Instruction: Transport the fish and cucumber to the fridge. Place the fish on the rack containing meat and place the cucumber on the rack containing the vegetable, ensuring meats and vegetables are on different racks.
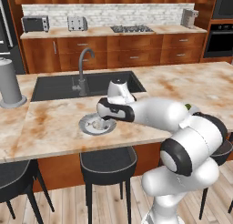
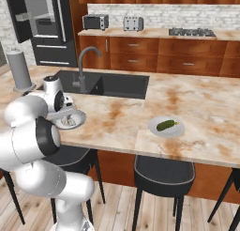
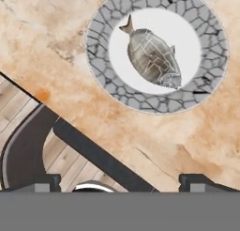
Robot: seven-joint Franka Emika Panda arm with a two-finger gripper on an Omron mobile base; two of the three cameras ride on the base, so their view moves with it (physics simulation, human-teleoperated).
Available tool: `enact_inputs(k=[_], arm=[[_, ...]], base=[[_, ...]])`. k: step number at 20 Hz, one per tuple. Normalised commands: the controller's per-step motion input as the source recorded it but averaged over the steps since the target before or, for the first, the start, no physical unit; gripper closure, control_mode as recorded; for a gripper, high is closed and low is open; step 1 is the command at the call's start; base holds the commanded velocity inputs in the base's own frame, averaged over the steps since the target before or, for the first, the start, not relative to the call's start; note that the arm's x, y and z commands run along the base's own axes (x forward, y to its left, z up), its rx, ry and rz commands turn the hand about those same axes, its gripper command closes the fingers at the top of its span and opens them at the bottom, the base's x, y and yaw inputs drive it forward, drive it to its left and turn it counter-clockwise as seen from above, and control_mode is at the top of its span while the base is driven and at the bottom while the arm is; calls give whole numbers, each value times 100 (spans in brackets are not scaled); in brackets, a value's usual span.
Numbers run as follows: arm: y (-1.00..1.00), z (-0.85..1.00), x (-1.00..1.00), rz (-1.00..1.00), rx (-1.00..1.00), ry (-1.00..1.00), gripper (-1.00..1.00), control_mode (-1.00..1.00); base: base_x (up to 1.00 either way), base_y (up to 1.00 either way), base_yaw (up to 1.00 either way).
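The pincer [image 3: 120,180] (jaws wide, empty) hangs above the fish [image 3: 153,59], seemingly untouched on its grey-rimmed plate [image 3: 101,61].

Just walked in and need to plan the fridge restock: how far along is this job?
Nothing is delivered yet. The fish lies on its grey-rimmed plate on the island counter, and the cucumber sits on its own plate. In hand: the gripper hovers above the fish, fingers spread, ungrasped. Left: grasping and carrying both to the fridge, whose door stands open.
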Motion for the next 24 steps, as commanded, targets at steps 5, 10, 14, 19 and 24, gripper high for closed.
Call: enact_inputs(k=[5, 10, 14, 19, 24], arm=[[3, -21, 31, 0, 0, 0, -100, -100], [3, -30, 25, 0, 0, 1, -100, -100], [5, -33, 23, 0, 0, 1, -100, -100], [1, -27, 26, 0, 0, 0, -100, -100], [2, -29, 32, 0, 0, 1, -100, -100]], base=[[0, 0, 0], [0, 0, 0], [0, 0, 0], [0, 0, 0], [0, 0, 0]])
